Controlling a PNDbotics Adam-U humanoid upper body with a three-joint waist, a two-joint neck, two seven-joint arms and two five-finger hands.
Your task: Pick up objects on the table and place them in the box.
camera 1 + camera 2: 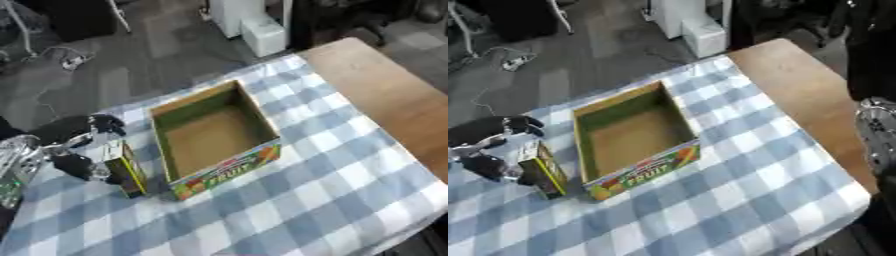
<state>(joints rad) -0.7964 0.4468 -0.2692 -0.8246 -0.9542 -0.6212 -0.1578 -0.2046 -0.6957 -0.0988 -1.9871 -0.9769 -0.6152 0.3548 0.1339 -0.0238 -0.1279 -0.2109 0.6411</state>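
One carton point(125, 169) stood upright by your left hand point(80, 150), fingers open near it, just beside the open box point(215, 137) near the table's point(385, 95) left edge.

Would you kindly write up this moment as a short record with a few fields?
surface: table with a blue and white checked cloth
box: open cardboard fruit box, nothing seen inside
object: small green and yellow carton, upright, just left of the box
left robot hand: open beside the carton
right robot hand: not seen; only part of its arm at the right edge
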